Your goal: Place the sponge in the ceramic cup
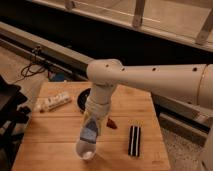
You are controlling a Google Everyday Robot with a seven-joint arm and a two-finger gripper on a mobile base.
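Just above ceramic cup [85,152], gripper [89,139] has released sponge [90,132]

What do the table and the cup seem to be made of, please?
The table: pale wood, matte, with faint plank lines. The ceramic cup: smooth plain white, likely glazed ceramic, possibly plastic. The hand has released the sponge just above it.

The claw [91,126] has released the sponge [89,134] over the ceramic cup [86,151], block [134,141] to its right, pan [82,101] behind.
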